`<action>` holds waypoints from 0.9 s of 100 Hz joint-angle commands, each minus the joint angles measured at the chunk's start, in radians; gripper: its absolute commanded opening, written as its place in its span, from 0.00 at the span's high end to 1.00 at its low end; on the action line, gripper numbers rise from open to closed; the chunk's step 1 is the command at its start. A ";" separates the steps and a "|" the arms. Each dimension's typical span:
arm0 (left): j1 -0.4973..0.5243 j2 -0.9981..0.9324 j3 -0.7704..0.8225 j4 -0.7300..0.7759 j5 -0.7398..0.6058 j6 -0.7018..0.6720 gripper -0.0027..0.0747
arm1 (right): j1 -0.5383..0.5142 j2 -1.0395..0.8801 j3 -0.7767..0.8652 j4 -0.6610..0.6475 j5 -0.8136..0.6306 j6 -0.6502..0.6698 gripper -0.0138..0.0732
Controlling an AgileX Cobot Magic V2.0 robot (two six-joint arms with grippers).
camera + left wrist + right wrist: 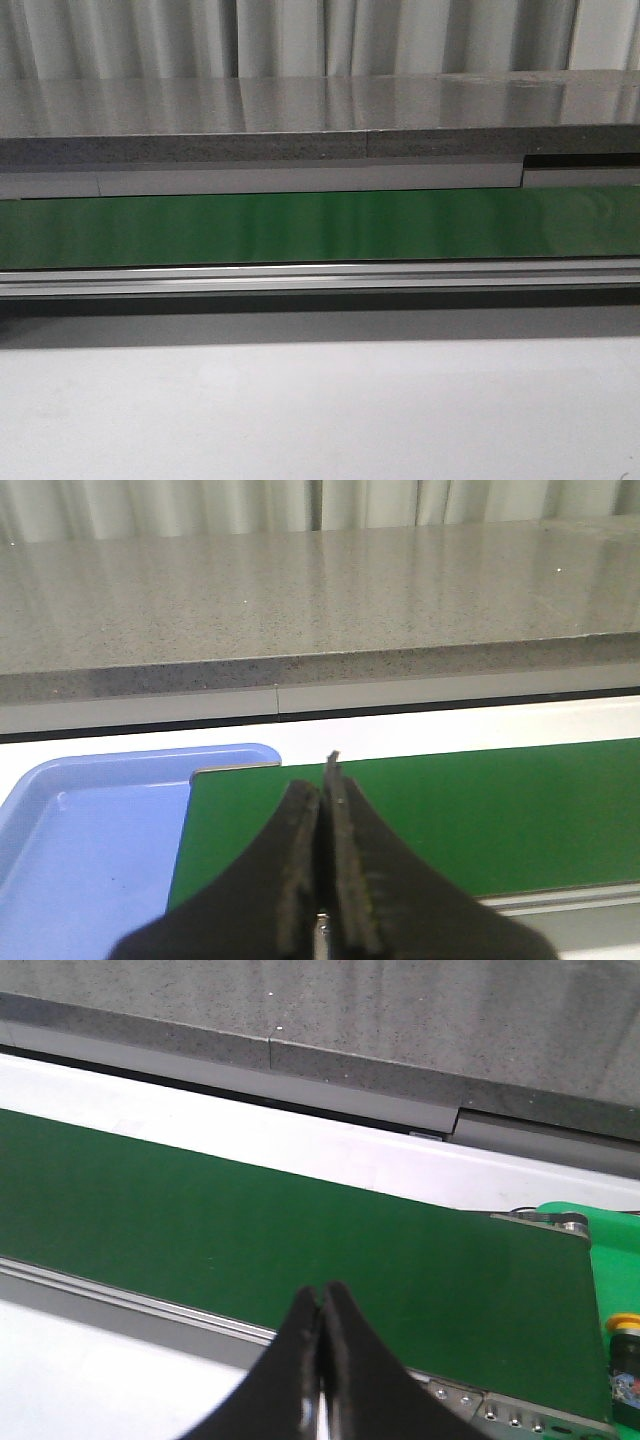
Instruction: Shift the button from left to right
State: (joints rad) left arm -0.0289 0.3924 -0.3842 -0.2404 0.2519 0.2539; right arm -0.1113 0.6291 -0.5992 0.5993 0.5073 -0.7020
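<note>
Both my claws, left (326,780) and right (322,1305), are pinched closed, empty; yellow-capped, black-bodied button (626,1360) sits past the green belt (250,1230).

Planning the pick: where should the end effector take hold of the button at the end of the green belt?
Only the button's yellow cap and the top of its black body show, at the right wrist view's edge. It seems upright, so probably come from above and clamp the blocky body's flat sides, not the rounded cap. The rest is hidden.

The right gripper (322,1305), black jaws pressed together, hangs over the long green conveyor belt (250,1230); the yellow-capped, black-bodied button (626,1355) sits past the belt's end.
</note>
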 commanded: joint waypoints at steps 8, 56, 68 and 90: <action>-0.004 0.005 -0.030 -0.012 -0.080 -0.004 0.99 | -0.001 -0.004 -0.023 0.047 -0.051 -0.004 0.92; -0.004 0.005 -0.030 -0.012 -0.080 -0.004 0.99 | 0.029 -0.197 0.024 -0.405 -0.071 0.491 0.92; -0.004 0.005 -0.030 -0.012 -0.080 -0.004 0.99 | 0.080 -0.255 0.077 -0.483 -0.121 0.556 0.92; -0.004 0.005 -0.030 -0.012 -0.080 -0.004 0.99 | 0.155 -0.382 0.237 -0.513 -0.317 0.566 0.92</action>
State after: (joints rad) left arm -0.0289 0.3924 -0.3842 -0.2404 0.2519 0.2539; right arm 0.0242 0.2848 -0.3949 0.1050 0.3517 -0.1451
